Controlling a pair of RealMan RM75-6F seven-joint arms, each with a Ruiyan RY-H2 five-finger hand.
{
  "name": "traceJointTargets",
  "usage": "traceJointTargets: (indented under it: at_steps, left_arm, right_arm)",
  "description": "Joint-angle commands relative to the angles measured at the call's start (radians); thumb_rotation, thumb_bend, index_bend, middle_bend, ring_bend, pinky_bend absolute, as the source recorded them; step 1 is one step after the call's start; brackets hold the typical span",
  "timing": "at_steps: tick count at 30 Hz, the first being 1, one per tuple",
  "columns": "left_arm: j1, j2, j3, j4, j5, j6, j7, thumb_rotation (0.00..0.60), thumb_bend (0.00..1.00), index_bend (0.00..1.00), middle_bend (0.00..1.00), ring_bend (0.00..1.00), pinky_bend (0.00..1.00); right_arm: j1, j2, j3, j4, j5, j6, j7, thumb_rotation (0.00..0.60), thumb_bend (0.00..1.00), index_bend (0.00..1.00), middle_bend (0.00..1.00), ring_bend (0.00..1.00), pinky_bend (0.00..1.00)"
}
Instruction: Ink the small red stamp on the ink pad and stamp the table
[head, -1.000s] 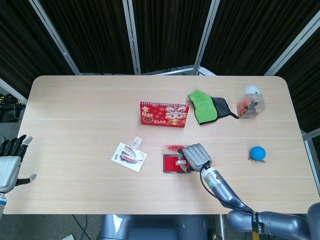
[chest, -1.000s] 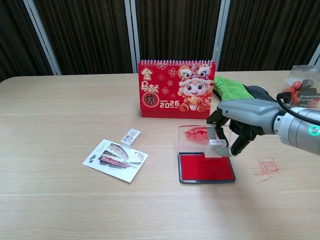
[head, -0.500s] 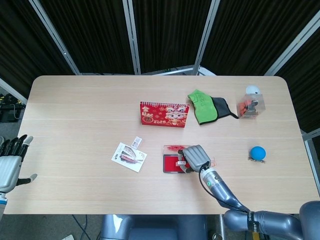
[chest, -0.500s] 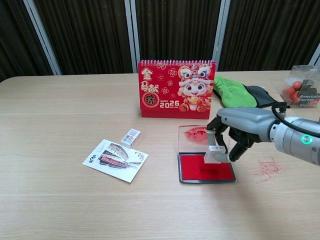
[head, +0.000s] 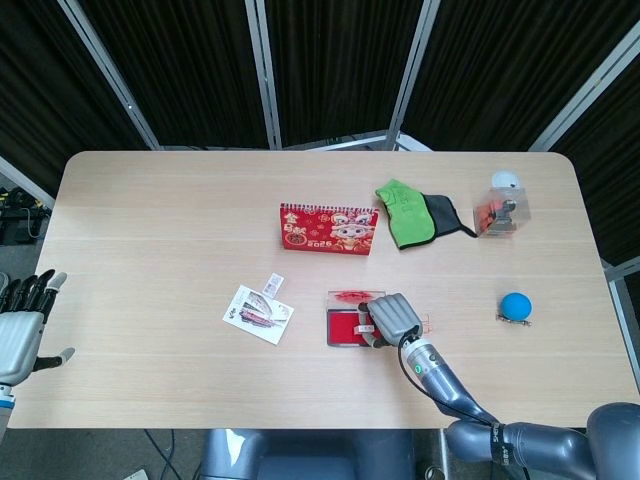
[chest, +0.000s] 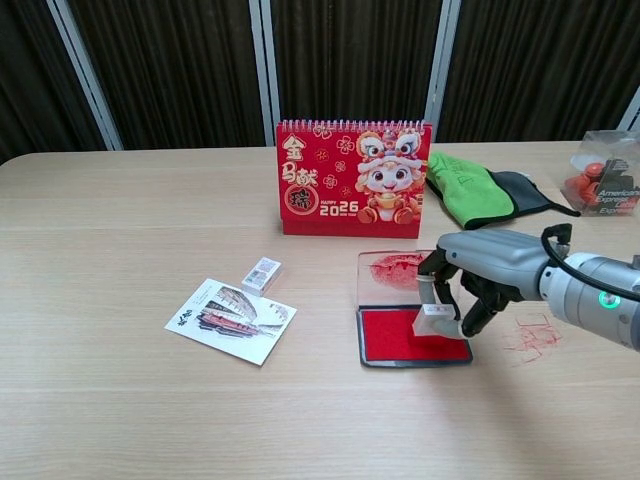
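My right hand grips the small stamp, a pale block pinched between its fingers. The stamp's underside presses on the red ink pad, near the pad's right end. The pad's clear lid lies open behind it, smeared with red ink. Red stamp marks show on the wood just right of the pad. My left hand hangs beside the table's left edge in the head view, fingers spread and holding nothing.
A red desk calendar stands behind the pad. A printed card and a small box lie to the left. Green and black cloth, a clear box and a blue ball sit to the right.
My right hand has lowered and shifted slightly toward the table's near edge, bringing the stamp from just above the pad down onto the red ink surface. The left hand has not moved.
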Motion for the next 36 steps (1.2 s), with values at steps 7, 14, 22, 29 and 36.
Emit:
traceJointTargets:
  at_steps: [7,14,22,29,36]
  left_arm:
    - [0.001,0.001,0.001,-0.002,0.001,0.003,-0.002,0.6,0.0,0.0,0.0,0.0,0.0]
    - [0.001,0.003,0.001,-0.001,0.004,0.004,-0.008,0.6,0.0,0.0,0.0,0.0,0.0]
    - [0.004,0.009,0.003,-0.007,0.01,0.009,-0.014,0.6,0.0,0.0,0.0,0.0,0.0]
    - [0.009,0.021,0.007,-0.008,0.025,0.013,-0.041,0.6,0.0,0.0,0.0,0.0,0.0]
    - [0.011,0.024,0.011,-0.024,0.044,0.021,-0.036,0.6,0.0,0.0,0.0,0.0,0.0]
  right_arm:
    - [0.0,-0.005,-0.005,0.012,-0.004,0.001,0.001,0.6,0.61,0.59,0.61,0.89,1.0]
    - [-0.015,0.043,0.024,-0.062,-0.012,0.029,0.047,0.6,0.61,0.59,0.61,0.89,1.0]
    - [-0.056,0.209,0.045,-0.207,-0.067,0.084,0.114,0.6,0.61,0.59,0.61,0.89,1.0]
    - [-0.12,0.309,-0.007,-0.207,-0.104,0.111,0.167,0.6,0.61,0.59,0.62,0.89,1.0]
    - [-0.144,0.307,-0.039,-0.114,-0.118,0.091,0.204,0.6,0.61,0.59,0.62,0.89,1.0]
